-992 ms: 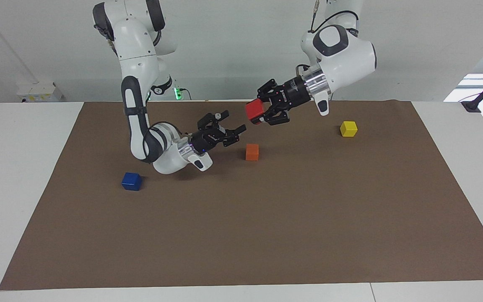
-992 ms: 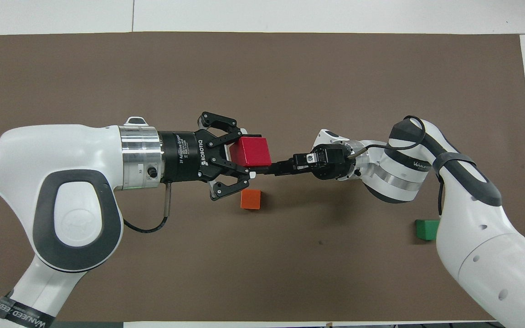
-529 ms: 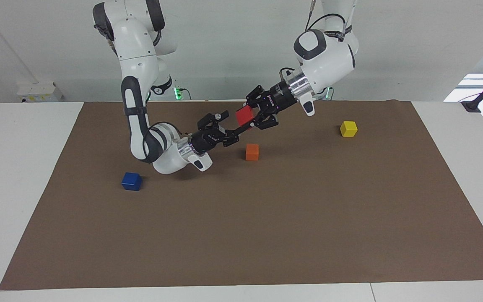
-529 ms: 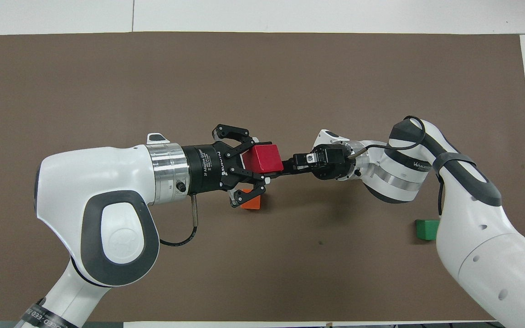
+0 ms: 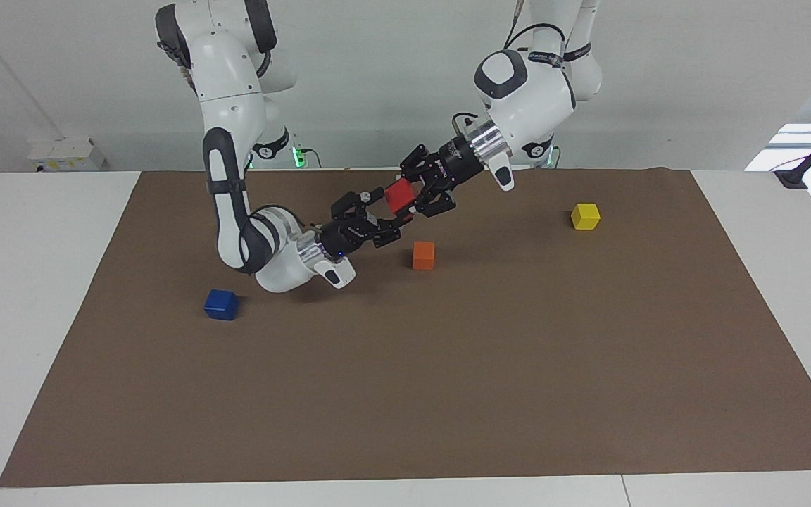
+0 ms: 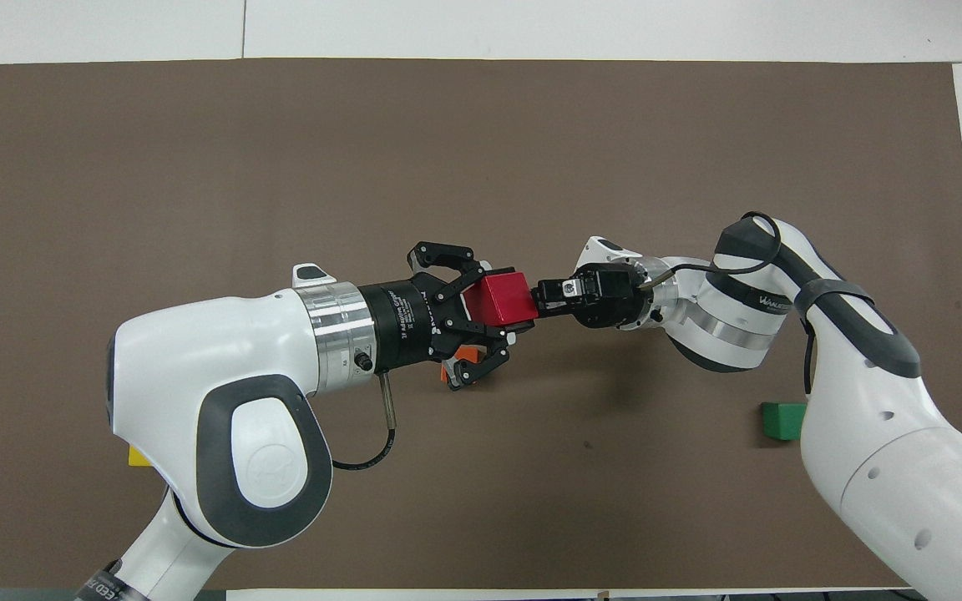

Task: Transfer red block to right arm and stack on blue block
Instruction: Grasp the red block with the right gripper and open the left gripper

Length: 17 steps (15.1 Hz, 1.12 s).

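Since the last look, the left gripper [image 5: 416, 195] had swung lower and toward the right arm's end of the table, carrying the red block [image 5: 399, 195] right up to the right gripper [image 5: 390, 220], which barely budged. So the cube ended up in the air, pinched between the left gripper's fingers, with its free end poking in between the right gripper's spread fingers [image 5: 376, 192]. From the facing camera one right finger sat above the cube and the other below it; couldn't tell if either was actually touching it yet. In the overhead view the red block [image 6: 508, 299] filled the gap between the two black hands, left gripper [image 6: 493, 313] on one side and right gripper [image 6: 544, 299] butted up on the other.

All of this hung over the mat [image 5: 448, 366] a bit farther from the robots than the orange block [image 5: 423, 255], which sat on the mat below. Blue block [image 5: 221, 304] was well apart, alone toward the right arm's end, farther from the robots than the right arm's elbow. Yellow block [image 5: 586, 215] sat toward the left arm's end, and a green block [image 6: 782, 420] peeked out beside the right arm [image 6: 865, 434] from above.
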Motion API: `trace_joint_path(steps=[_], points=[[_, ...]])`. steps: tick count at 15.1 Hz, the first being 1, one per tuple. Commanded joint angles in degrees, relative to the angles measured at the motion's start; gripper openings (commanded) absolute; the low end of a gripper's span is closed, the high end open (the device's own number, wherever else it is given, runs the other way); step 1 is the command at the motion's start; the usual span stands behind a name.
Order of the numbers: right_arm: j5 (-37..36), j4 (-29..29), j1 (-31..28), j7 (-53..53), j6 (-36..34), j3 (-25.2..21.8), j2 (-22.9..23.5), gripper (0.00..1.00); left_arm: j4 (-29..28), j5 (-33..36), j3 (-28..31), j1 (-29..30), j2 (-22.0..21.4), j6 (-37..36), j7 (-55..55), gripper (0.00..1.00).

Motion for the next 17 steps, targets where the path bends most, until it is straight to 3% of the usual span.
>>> trace_joint_path(steps=[1, 6, 13, 14, 15, 16, 17], points=[[1.5, -0.4, 0.0, 0.4, 1.3, 0.2, -0.5, 1.00, -1.6, -2.5, 0.8, -2.9, -1.0, 4.2, -0.2, 0.00], [1.5, -0.2, 0.1, -0.5, 2.6, 0.2, -0.4, 1.00, -2.7, -4.2, 0.8, -5.2, -0.8, 8.4, -0.2, 0.00], [1.5, 0.1, 0.1, -0.5, 3.1, 0.2, -0.4, 0.99, -3.0, -4.4, 0.8, -5.6, -0.8, 8.8, -0.2, 0.00], [1.5, 0.1, 0.1, -0.5, 3.1, 0.2, -0.3, 0.82, -3.0, -4.4, 0.8, -5.7, -0.8, 8.8, -0.2, 0.00], [1.5, 0.1, 0.1, -0.5, 3.1, 0.2, -0.3, 0.53, -3.0, -4.4, 0.8, -5.7, -0.8, 8.8, -0.2, 0.00], [1.5, 0.1, 0.1, -0.5, 3.2, 0.2, -0.3, 0.04, -3.0, -4.4, 0.8, -5.7, -0.8, 8.8, -0.2, 0.00], [1.5, 0.1, 0.1, -0.5, 4.1, 0.2, -0.4, 0.00, -3.0, -4.4, 0.9, -5.7, -0.8, 8.8, -0.2, 0.00]])
